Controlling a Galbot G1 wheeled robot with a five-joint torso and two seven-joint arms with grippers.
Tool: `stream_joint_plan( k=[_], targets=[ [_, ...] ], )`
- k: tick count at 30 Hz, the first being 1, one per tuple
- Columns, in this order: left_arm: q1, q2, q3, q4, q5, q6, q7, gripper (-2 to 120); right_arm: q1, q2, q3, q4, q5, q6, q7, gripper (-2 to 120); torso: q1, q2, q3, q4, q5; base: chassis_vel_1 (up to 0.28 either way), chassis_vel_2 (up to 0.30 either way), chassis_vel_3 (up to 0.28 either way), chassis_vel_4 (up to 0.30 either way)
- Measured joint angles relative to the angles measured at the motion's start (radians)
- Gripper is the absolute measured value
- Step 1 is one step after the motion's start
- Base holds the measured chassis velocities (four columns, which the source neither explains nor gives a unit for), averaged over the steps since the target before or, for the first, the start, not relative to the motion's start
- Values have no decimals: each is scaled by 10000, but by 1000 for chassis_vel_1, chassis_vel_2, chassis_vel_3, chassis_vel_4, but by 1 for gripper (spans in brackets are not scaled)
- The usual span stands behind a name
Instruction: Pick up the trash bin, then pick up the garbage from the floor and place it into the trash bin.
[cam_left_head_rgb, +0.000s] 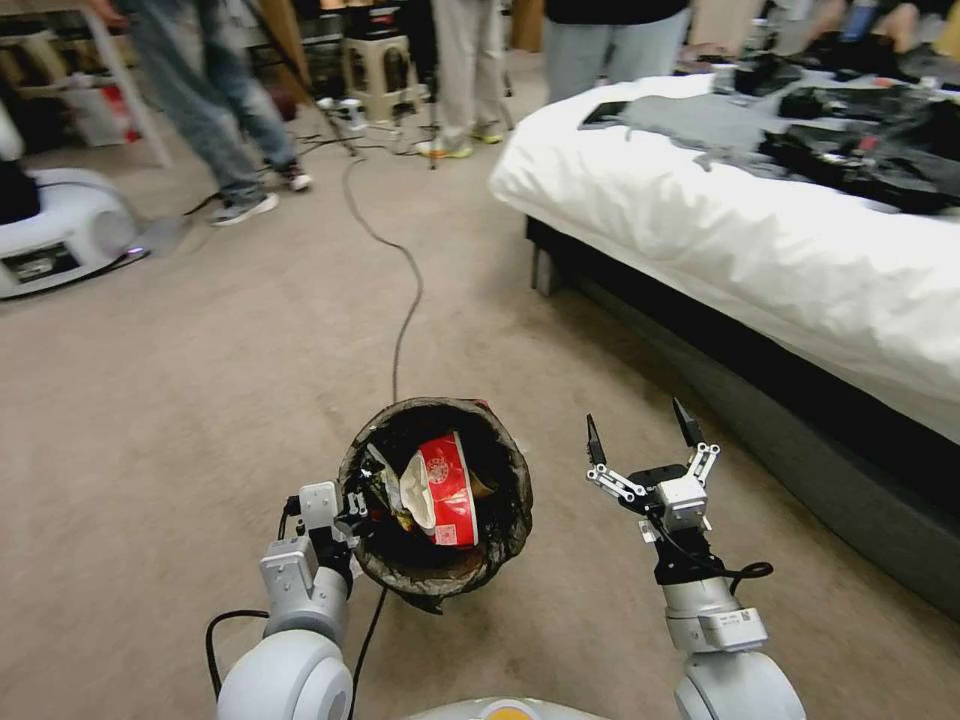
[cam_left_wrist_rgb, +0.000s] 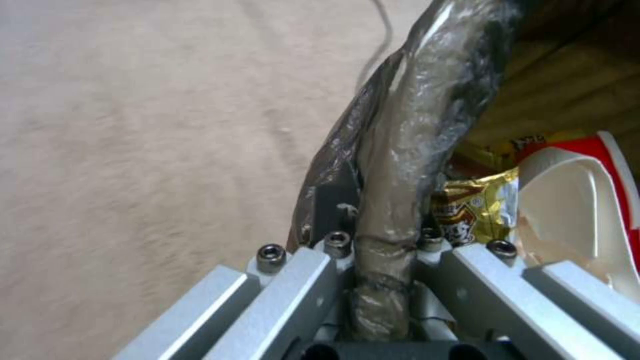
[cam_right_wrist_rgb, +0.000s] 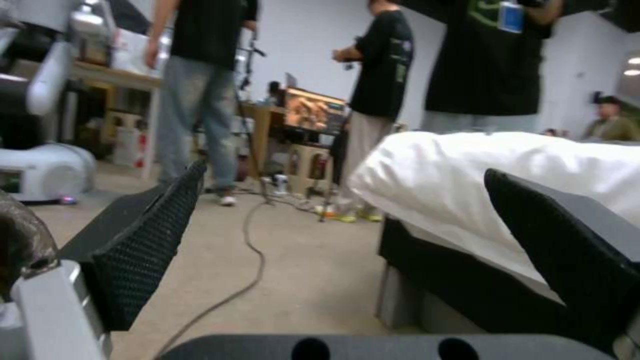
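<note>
Bin rim (cam_left_wrist_rgb: 393, 165) sits clamped between left gripper (cam_left_wrist_rgb: 383, 240) jaws.

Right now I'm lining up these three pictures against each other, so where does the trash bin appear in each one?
Head view: the trash bin sits low at centre, its rim gripped by the left hand.
Left wrist view: its bagged rim runs up the middle, clamped between that hand's fingers.
Right wrist view: a dark sliver of bag at the lower left edge.
Shared landmark: the cable across the carpet.

One trash bin (cam_left_head_rgb: 436, 497), one red cup (cam_left_head_rgb: 447, 487), perhaps two wrappers (cam_left_wrist_rgb: 475, 210)
</note>
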Motion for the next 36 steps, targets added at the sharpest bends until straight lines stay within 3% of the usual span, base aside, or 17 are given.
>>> stream_joint_plan(
  k=[20,25,36],
  targets=[
    [-28,-30,-66,-65,-38,-32,-54,0,-40,9,19,-15,-71,114,-70,100,1,0,0,4,0,125,109,124,120],
    [-30,-38,-104,-89,-59,-50,-54,0,-66,19,39,-17,-101,151,-85,100,2,0,0,-5,0,10,23,22,8],
    [-69,-39,-336,-242,-335,77,-264,0,-112,43,36,-26,-153,208,-116,100,2,0,0,-1,0,0,0,0,0]
  ],
)
